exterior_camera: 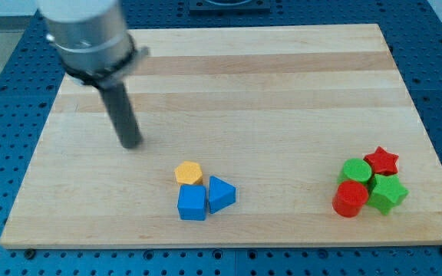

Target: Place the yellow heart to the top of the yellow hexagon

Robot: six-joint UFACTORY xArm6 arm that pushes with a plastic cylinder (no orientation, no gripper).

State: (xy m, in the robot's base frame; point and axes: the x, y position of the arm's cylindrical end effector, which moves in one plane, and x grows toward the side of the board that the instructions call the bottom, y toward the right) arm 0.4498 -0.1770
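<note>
The yellow hexagon point(189, 173) lies on the wooden board near the view's bottom centre, touching the blue cube point(192, 203) below it and close to the blue triangle point(221, 194) at its lower right. No yellow heart shows anywhere in the view. My tip point(131, 143) rests on the board up and to the left of the yellow hexagon, apart from it by a clear gap. The rod rises toward the view's top left into the grey arm body.
A cluster sits at the view's lower right: a red star point(381, 161), a green cylinder point(355, 171), a red cylinder point(350, 199) and a green star point(387, 192). The board point(282, 84) lies on a blue perforated table.
</note>
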